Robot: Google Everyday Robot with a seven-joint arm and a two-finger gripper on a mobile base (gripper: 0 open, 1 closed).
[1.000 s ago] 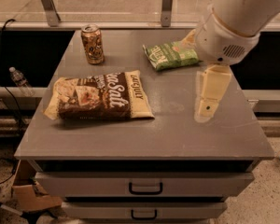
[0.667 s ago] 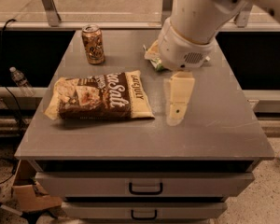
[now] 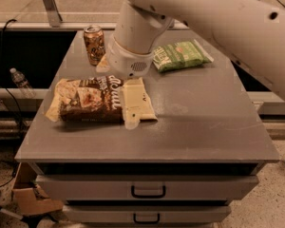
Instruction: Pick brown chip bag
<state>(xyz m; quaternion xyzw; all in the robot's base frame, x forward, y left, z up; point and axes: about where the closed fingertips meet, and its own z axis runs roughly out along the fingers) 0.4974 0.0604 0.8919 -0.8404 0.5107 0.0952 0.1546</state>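
brown chip bag (image 3: 85, 103) | hand (image 3: 134, 118) over right end, grip unclear | can (image 3: 93, 42), green bag (image 3: 180, 55) behind

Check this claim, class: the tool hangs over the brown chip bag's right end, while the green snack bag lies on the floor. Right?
No. The camera view shows the green snack bag on the table; the tool hangs over the right end of the brown chip bag.
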